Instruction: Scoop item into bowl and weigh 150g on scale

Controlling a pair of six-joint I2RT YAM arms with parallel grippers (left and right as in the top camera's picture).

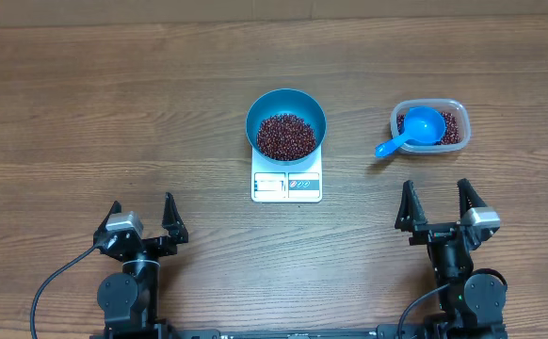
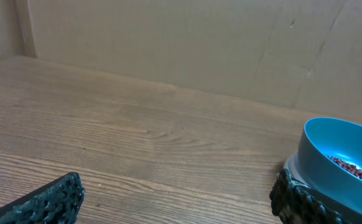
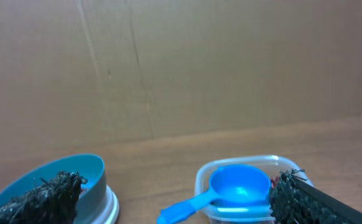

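We see bowl (image 1: 304,102), beans (image 1: 286,137) heaped inside, atop scale (image 1: 286,185), well ahead between left gripper (image 1: 142,209) and right gripper (image 1: 435,190); both spread wide, empty. Scale's display edge faces grippers.

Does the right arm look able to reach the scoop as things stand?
Probably yes: the right gripper stands open, nothing lies between it and the scoop, whose handle juts out of the tub.

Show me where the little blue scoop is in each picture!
Overhead: scoop right of middle, lying in the clear tub.
Left wrist: not in it.
Right wrist: scoop at the bottom, right of middle.
Shared landmark: the blue bowl, seen in all three.
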